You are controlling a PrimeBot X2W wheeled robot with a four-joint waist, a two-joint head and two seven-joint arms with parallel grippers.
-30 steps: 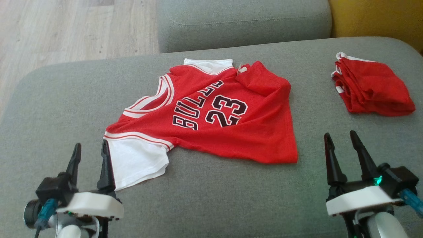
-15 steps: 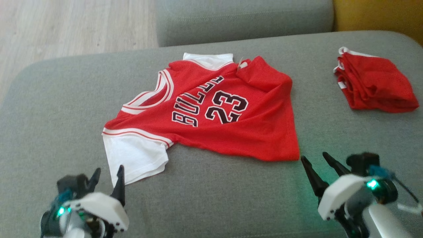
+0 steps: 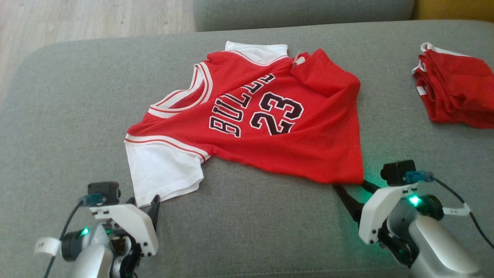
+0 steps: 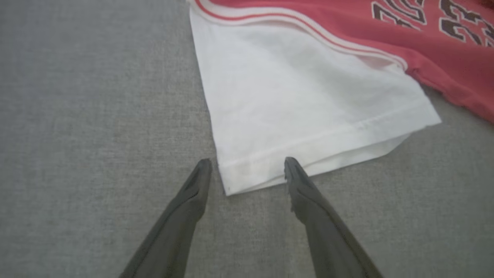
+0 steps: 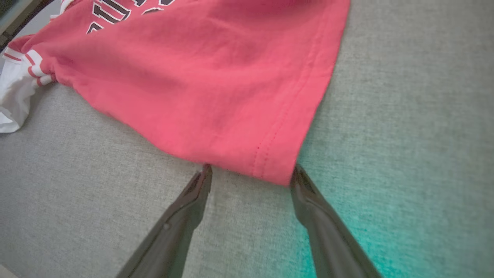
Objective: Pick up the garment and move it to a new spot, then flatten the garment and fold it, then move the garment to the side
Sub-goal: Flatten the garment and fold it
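A red jersey (image 3: 270, 127) printed "BULLS 23", with white sleeves, lies spread on the grey sofa cushion (image 3: 251, 231). My left gripper (image 3: 143, 202) is open and tipped down at the near white sleeve (image 4: 301, 100). In the left wrist view its fingertips (image 4: 204, 166) stand on either side of the sleeve's corner, low over the cushion. My right gripper (image 3: 353, 187) is open at the jersey's near right hem corner (image 5: 270, 166). That red corner sits between the two fingertips (image 5: 297, 173) in the right wrist view. Neither gripper holds any cloth.
A second red garment (image 3: 455, 92), folded, lies at the cushion's far right. Another grey cushion (image 3: 301, 11) rises behind. Wooden floor (image 3: 77, 19) shows past the cushion's far left edge. Bare cushion stretches to the left of the jersey.
Both grippers have dropped and tilted down onto the jersey's near corners, the left at the sleeve, the right at the hem. The head camera has shifted, so the whole scene sits differently.
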